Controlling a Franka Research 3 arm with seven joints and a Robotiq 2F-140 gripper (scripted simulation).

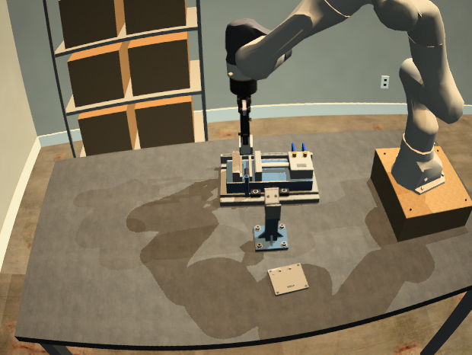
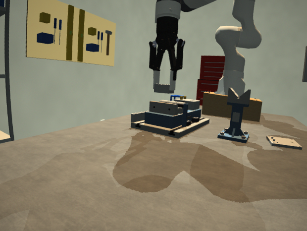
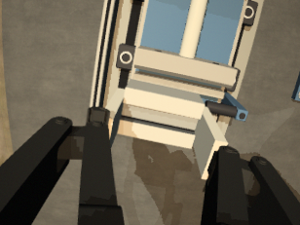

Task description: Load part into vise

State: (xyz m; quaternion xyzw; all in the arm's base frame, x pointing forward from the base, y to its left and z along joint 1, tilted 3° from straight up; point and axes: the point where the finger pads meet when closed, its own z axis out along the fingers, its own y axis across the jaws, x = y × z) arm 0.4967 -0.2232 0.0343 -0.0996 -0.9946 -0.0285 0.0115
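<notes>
My gripper (image 1: 245, 145) (image 2: 164, 85) (image 3: 159, 112) points down and is shut on the part, a grey block (image 2: 162, 88) (image 3: 163, 102) spanning the fingertips. The part hangs level, clear above the vise. Whether its slot faces up I cannot tell. In the top view the fingertips mostly hide it. The vise stands open, with the fixed jaw (image 1: 236, 164) (image 2: 162, 107) apart from the moving jaw (image 1: 258, 165) (image 3: 185, 68). The work stop (image 1: 246, 171) (image 3: 221, 108) is a short dark rod. The infeed plate (image 1: 288, 280) (image 2: 283, 141) carries no part.
The V-block (image 1: 272, 196) (image 2: 238, 98) stands on its post in front of the vise in the top view. The air cylinder (image 1: 300, 167) with blue hoses sits at the vise's right end. The robot's wooden base block (image 1: 431, 228) (image 2: 230, 107) is farther right.
</notes>
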